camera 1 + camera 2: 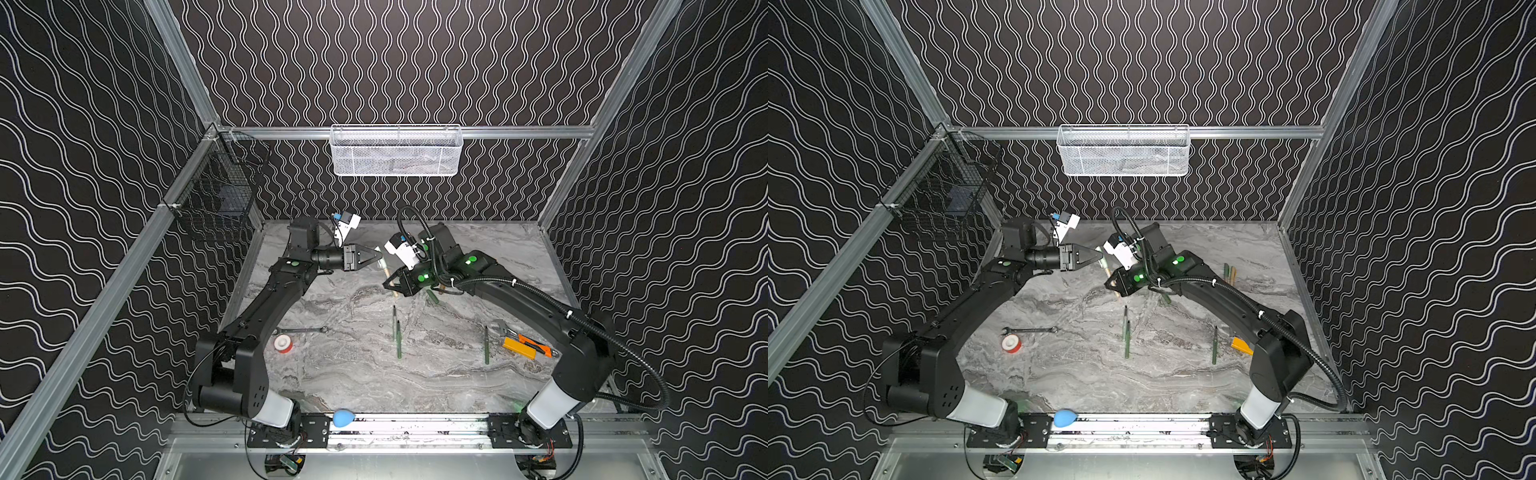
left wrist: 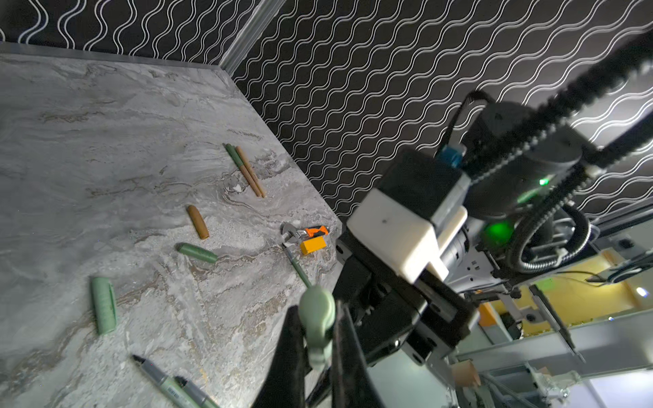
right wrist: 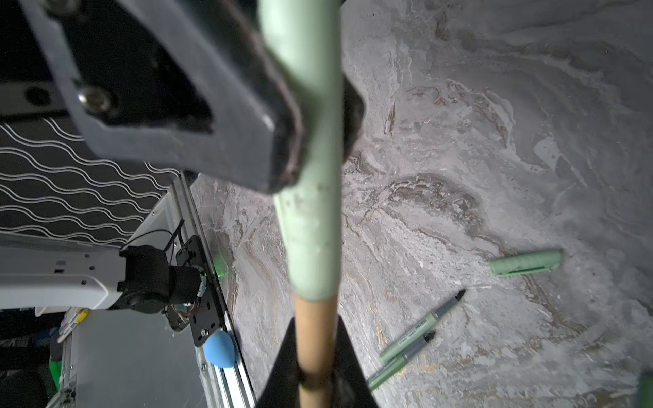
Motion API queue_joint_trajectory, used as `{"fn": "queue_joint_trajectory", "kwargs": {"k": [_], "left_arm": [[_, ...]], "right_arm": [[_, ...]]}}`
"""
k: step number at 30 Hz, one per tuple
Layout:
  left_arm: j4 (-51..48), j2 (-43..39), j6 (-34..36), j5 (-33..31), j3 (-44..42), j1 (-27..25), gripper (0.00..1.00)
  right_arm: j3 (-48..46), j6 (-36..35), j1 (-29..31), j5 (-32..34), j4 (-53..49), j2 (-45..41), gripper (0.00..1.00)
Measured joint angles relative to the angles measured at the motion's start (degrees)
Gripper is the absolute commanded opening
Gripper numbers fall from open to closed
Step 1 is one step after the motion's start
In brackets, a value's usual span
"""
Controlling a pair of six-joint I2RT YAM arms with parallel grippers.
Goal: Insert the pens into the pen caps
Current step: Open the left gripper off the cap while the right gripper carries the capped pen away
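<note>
Cap-on-pen step, held in mid-air above the counter point(image 1: 353, 374). Left gripper point(image 3: 314, 141): jaws clamped on the pale green cap point(image 3: 311, 212). Right gripper point(image 3: 314, 346): jaws clamped on the tan pen point(image 3: 312, 314), lower down its barrel. The pen's tip end sat inside the cap's mouth; how deep, I could not tell.

To do this well, I judged:
- Keep cap and barrel on one line.
- Push straight along that line, with no sideways load.
- Let neither grip slacken until the cap stops.

Any tilt would likely jam the rim or slide the pen in the jaws.

The right wrist view showed the joint between cap and barrel close up. In both top views it was a small, part-hidden sliver. The left wrist view showed a loose tan cap point(image 2: 198, 222) lying on the counter, absent from the right wrist view. So this pairing looked colour-mismatched to me.
</note>
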Motion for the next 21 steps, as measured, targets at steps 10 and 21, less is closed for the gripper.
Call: {"fn": "queue_joint_trajectory", "kwargs": {"k": [10, 21], "left_arm": [[6.95, -0.61, -3.82, -1.9, -1.57, 0.0, 0.0], [14.29, 1.95, -14.56, 4.63, -3.67, -0.31, 0.74]], "right_arm": [[4.48, -1.36, -0.96, -1.66, -2.47, 2.25, 0.0], [-3.15, -1.25, -2.12, 0.37, 5.18, -2.21, 0.0]]}}
